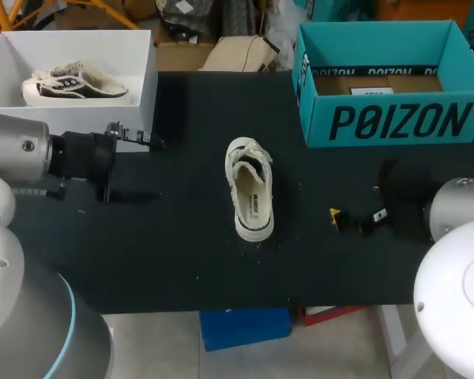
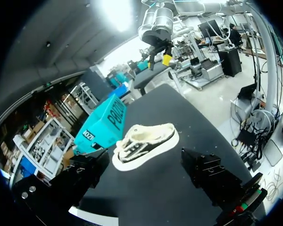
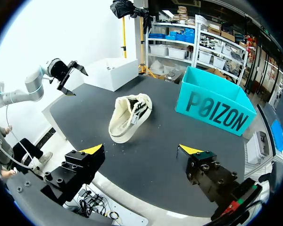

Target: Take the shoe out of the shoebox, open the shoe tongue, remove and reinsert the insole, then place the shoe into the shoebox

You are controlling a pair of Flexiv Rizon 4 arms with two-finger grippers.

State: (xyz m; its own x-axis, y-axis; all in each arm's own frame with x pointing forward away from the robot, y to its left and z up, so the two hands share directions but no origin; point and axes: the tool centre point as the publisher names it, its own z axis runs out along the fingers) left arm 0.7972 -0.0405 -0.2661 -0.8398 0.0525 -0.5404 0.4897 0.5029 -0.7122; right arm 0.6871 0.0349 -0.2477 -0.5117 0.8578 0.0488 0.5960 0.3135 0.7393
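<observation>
A cream shoe (image 1: 250, 188) with dark side stripes and a fleecy lining stands on its sole in the middle of the black table, toe toward the back edge. The teal shoebox (image 1: 391, 79) stands open at the back right with nothing of the shoe in it. My left gripper (image 1: 134, 166) hangs open left of the shoe, well apart from it. In the left wrist view the shoe (image 2: 144, 145) lies ahead of the open left gripper (image 2: 146, 172). My right gripper (image 1: 357, 217) is open to the shoe's right; its wrist view shows the shoe (image 3: 129, 117) ahead of the gripper (image 3: 141, 149).
A white box (image 1: 71, 71) at the back left holds a second, similar shoe (image 1: 73, 83). The teal shoebox (image 3: 217, 108) is right of the shoe in the right wrist view, and my left arm's gripper (image 3: 70, 77) hangs near the white box (image 3: 111, 73).
</observation>
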